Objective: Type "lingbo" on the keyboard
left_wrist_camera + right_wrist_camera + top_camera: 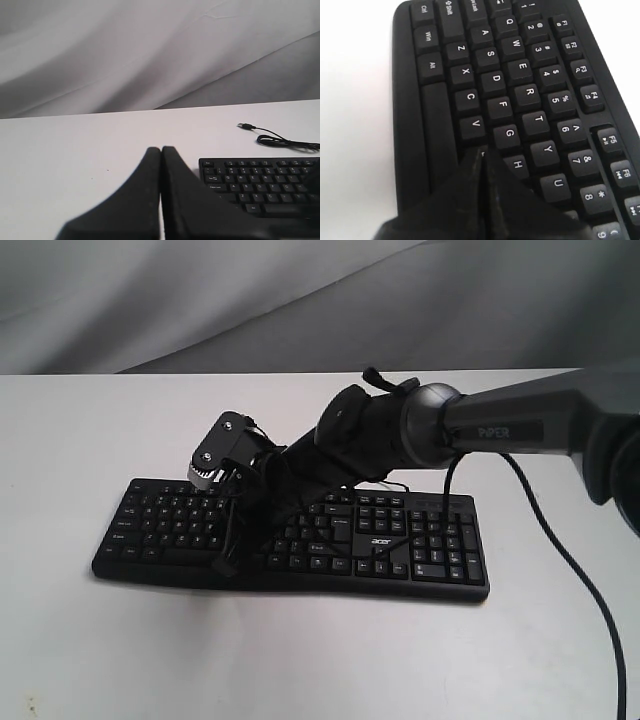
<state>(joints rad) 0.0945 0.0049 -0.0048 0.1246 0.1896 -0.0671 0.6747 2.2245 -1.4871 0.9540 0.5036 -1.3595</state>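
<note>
The black keyboard with the white acer logo lies across the middle of the white table. My right gripper reaches over it from the right and points down at the lower letter row. In the right wrist view its fingers are shut with nothing between them. The tips sit on the key just past V and below G and H, hiding its legend. My left gripper is shut and empty, above bare table beside the keyboard's Esc corner. It does not show in the exterior view.
The keyboard's thin USB cable lies loose on the table behind it, ending in a plug. The right arm's own black cable hangs down at the right. A grey cloth backdrop stands behind the table.
</note>
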